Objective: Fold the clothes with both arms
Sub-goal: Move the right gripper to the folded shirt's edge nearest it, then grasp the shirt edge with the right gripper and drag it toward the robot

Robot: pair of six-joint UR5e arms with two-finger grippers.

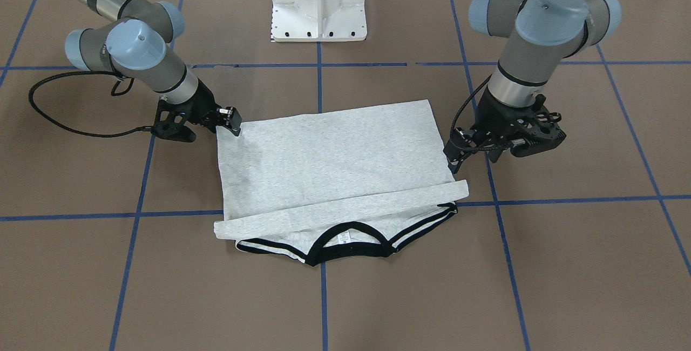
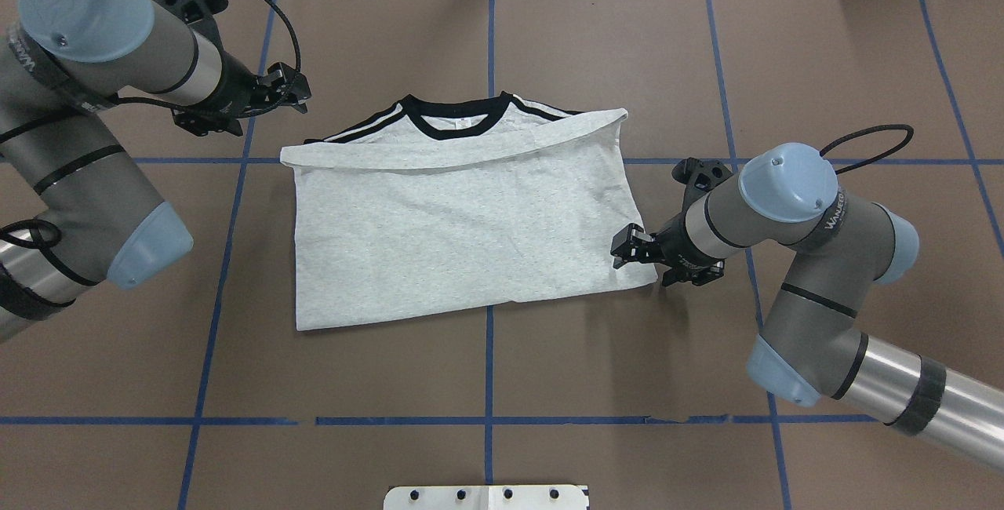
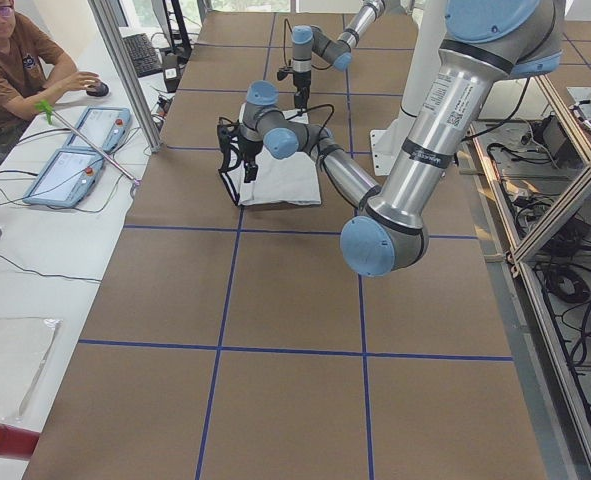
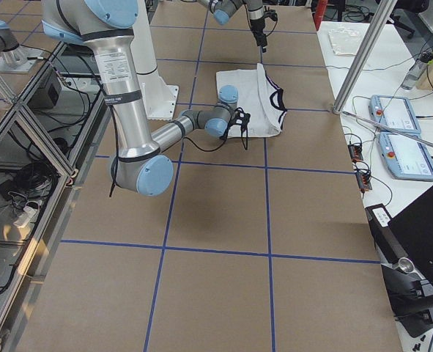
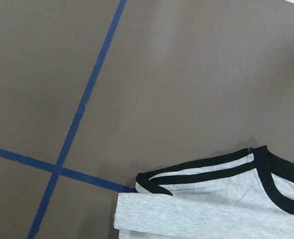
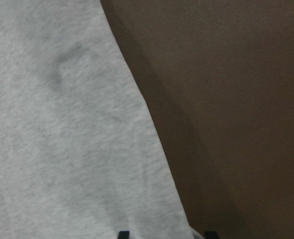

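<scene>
The grey T-shirt lies flat on the brown table, plain back up, its hem folded over toward the black collar. The collar and striped shoulder trim show at the far edge; the cartoon print is hidden. My left gripper hovers open and empty just beyond the shirt's far left corner; its wrist view shows that corner but no fingers. My right gripper is open and low at the shirt's near right edge. In the right wrist view its fingertips straddle the cloth's edge.
The white pedestal base stands on the robot's side of the table. Blue tape lines cross the brown surface. A black cable loop hangs beside the right arm. An operator sits by two tablets off the table.
</scene>
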